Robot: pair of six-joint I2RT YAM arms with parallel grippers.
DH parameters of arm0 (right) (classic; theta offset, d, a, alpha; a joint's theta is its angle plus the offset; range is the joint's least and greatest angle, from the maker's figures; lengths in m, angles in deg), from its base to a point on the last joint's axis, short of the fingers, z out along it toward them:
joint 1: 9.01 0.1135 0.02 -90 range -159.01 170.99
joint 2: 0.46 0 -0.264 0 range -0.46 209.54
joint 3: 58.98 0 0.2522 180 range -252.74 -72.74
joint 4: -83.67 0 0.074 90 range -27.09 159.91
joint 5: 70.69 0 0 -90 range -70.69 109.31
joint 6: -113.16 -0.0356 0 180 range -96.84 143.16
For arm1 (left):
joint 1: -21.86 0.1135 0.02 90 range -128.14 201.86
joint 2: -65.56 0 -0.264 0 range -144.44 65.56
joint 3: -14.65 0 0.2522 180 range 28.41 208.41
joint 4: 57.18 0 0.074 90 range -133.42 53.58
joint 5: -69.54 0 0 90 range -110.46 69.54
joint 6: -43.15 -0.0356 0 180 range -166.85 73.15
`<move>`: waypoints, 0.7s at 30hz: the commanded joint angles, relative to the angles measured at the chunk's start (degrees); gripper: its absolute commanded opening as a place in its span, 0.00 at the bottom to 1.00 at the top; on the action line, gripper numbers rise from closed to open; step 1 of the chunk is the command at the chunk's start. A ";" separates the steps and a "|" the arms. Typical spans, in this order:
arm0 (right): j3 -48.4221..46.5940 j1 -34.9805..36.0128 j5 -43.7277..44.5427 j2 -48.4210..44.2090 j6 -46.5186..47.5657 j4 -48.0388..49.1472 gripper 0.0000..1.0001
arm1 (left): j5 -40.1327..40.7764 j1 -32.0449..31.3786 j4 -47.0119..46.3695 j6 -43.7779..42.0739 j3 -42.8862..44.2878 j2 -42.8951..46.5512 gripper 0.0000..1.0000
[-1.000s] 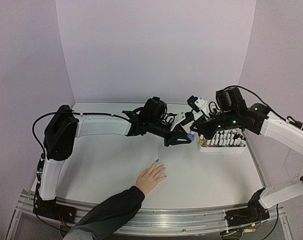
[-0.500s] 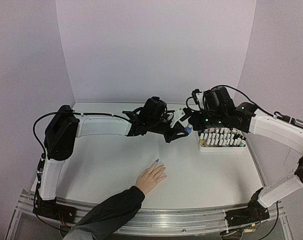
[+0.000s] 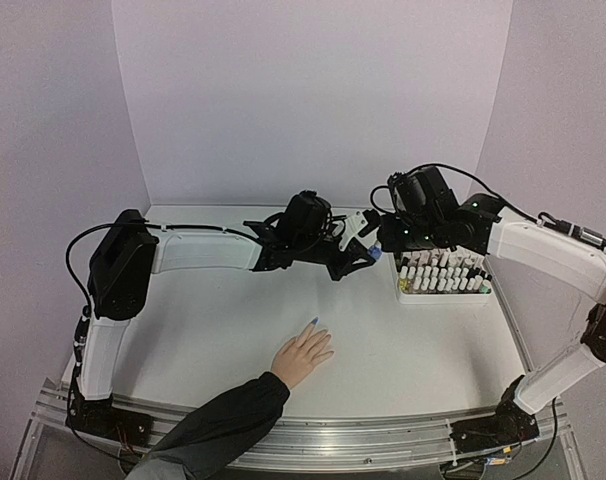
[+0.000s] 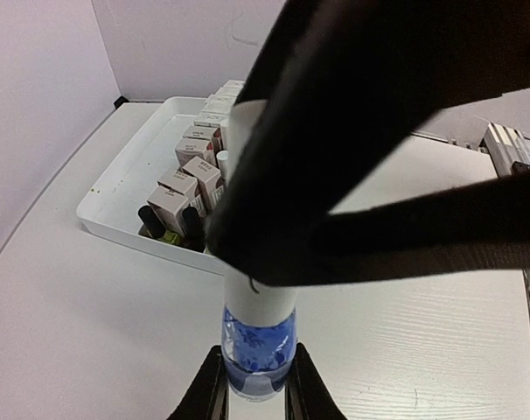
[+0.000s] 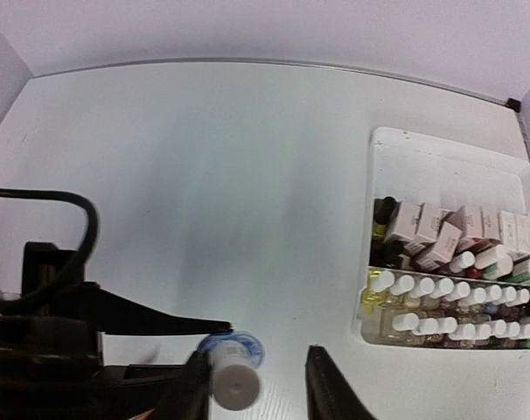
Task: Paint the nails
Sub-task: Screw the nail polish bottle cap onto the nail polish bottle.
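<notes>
Nails (image 3: 314, 323): located on the human hand (image 3: 303, 356), which lies flat, palm down, on the near centre of the worktop (image 3: 213, 320), with a dark sleeve (image 3: 223, 420) behind it. One fingertip shows blue. The condition of the other nails is too small to determine.

Left pincer (image 4: 258, 389): clamped on the glass body of a blue polish bottle (image 4: 259, 348). It is held off the worktop at the far centre, well apart from the hand. The bottle's white cap (image 5: 234, 382) points toward the right arm.

Right pincer (image 5: 258, 354): fingers apart and straddling the white cap. In the right wrist view the cap sits against one finger, with a clear gap to the other. In the left wrist view the black fingers cross in front of the cap in a spread V.

Tray (image 3: 408, 297): white, at the right side of the worktop, just beside the two pincers. It holds rows of white-capped polish bottles (image 5: 449, 302) in the near section and small boxes (image 5: 440, 229) behind them.
</notes>
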 commanded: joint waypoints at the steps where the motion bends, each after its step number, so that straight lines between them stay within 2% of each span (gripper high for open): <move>1: -1.41 1.50 -4.95 -0.51 5.78 -0.87 0.64 | -3.22 -2.10 -7.59 -3.03 0.70 3.00 0.00; 4: 0.23 1.43 -4.35 -4.10 8.18 -0.94 0.87 | -4.31 -1.90 -7.37 -3.29 0.12 3.31 0.00; 6: 1.68 1.37 -5.86 -6.58 11.92 -0.97 0.92 | -5.43 -1.81 -6.84 -3.34 0.08 3.33 0.00; 13: 4.12 0.59 -28.44 -17.05 28.20 -4.34 0.95 | -10.23 -1.54 -4.79 -3.34 0.82 2.81 0.00; 16: 2.97 -0.09 -31.54 -19.20 33.21 -10.11 0.94 | -13.55 -1.48 -3.82 -3.91 1.49 2.54 0.00; 21: 1.31 -3.46 -37.92 -21.31 42.77 -23.49 0.88 | -23.81 -1.31 -0.47 -6.97 1.86 2.95 0.00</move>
